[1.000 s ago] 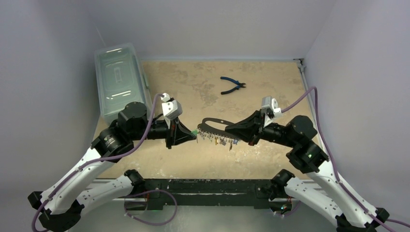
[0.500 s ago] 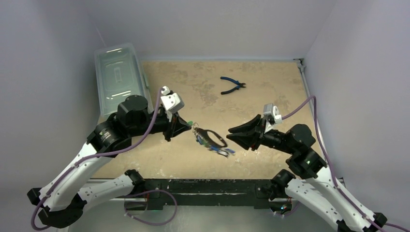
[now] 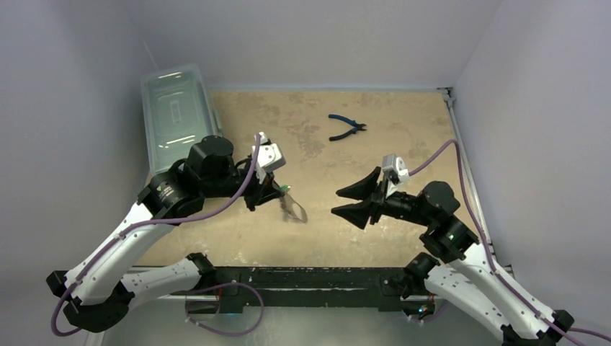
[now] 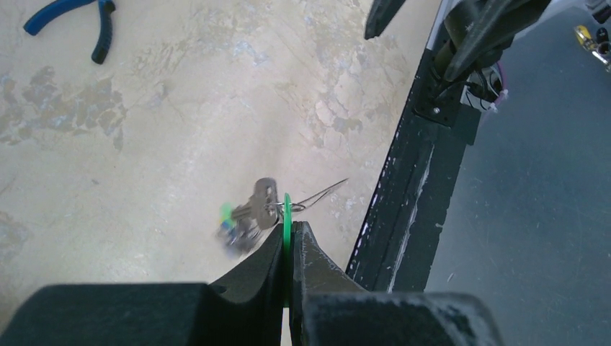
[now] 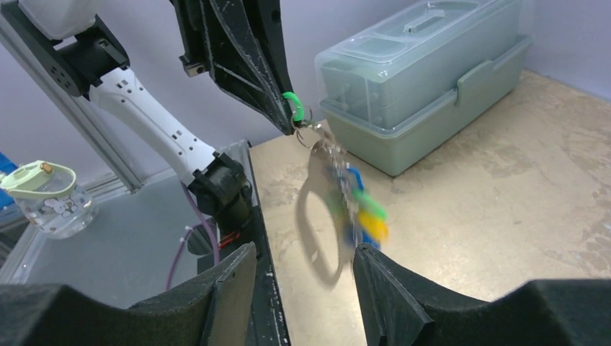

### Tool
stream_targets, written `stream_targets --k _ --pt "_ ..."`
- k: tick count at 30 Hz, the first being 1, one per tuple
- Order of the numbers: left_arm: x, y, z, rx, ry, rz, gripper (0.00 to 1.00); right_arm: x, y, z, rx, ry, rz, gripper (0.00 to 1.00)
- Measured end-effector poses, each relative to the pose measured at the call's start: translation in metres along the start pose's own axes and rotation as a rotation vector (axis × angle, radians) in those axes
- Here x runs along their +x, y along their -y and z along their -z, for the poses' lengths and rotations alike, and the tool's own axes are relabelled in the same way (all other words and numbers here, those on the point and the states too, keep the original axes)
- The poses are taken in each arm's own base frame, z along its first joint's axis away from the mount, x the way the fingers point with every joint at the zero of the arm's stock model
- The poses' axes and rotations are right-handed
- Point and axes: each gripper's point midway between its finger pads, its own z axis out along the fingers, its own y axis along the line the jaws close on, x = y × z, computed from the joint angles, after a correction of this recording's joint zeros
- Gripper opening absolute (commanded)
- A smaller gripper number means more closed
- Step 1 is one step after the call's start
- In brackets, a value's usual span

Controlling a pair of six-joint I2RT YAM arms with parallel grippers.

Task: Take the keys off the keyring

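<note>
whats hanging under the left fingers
The keyring and blurred green, yellow and blue keys dangle from a green tag pinched in the left fingers. Most of that tag is hidden between the fingers.

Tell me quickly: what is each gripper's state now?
Left gripper: shut on green plastic key tag, pale oval keyring dangling below.
Right gripper: open, empty.

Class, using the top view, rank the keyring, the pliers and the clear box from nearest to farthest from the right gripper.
1. Keyring, hanging just left of the right gripper.
2. Pliers, lying farther back.
3. Clear box, at the far left.
</note>
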Motion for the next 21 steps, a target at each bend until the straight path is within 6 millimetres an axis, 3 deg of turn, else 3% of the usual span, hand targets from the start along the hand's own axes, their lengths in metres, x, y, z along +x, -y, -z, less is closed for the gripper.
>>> stream_targets --k 9,21 --pt "0.002 0.021 0.0 0.123 -0.007 -0.008 0.0 0.011 0.005 -0.009 -0.021 -0.046 0.011 0.6" --pt "0.003 0.035 -0.005 0.222 -0.017 0.003 0.0 0.009 -0.007 -0.016 -0.129 -0.05 0.035 0.61"
